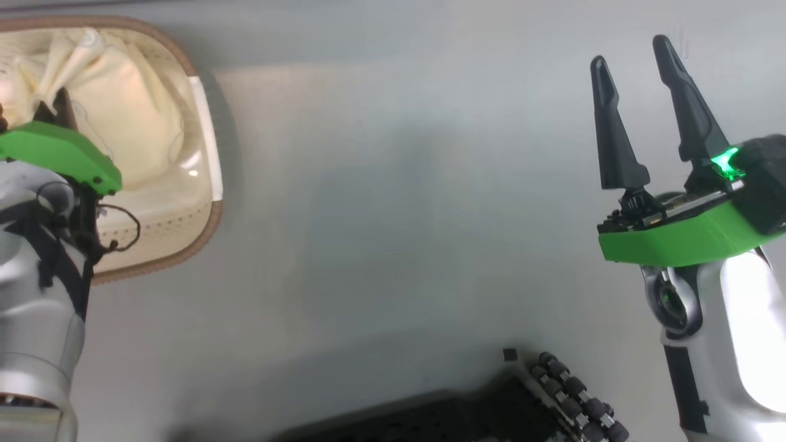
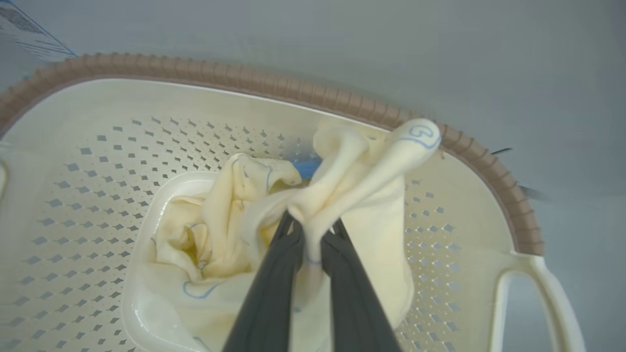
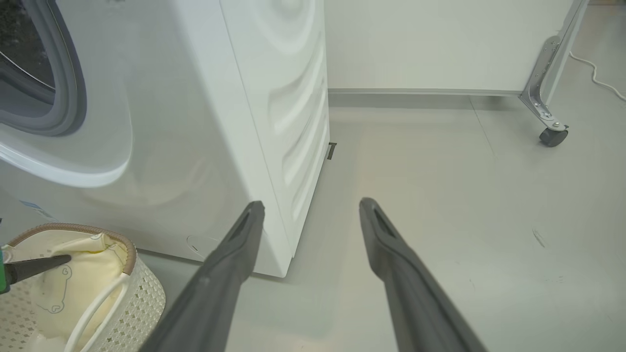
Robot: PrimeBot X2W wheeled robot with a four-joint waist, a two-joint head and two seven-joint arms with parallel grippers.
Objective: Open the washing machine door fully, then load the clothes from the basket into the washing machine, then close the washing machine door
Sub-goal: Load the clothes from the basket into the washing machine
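The cream basket [image 2: 293, 93] with its brown rim sits on the floor at the head view's upper left [image 1: 206, 141]. Pale cream-yellow clothes [image 2: 362, 166] with thin blue line prints lie bunched inside it. My left gripper [image 2: 313, 230] reaches down into the basket and is shut on a raised fold of the clothes. Out to the right, my right gripper [image 1: 631, 55] hangs open over bare floor, nothing between its fingers [image 3: 391, 254]. The white washing machine [image 3: 195, 122] stands beside the basket [image 3: 142, 293], its grey rubber ring [image 3: 68, 98] showing. The washing machine door is out of view.
A metal frame leg with a castor [image 3: 552, 134] and a white cable [image 3: 596, 78] lie at the far right near the wall. My dark base with its rollers [image 1: 571, 393] is at the head view's bottom. Grey floor stretches between basket and right arm.
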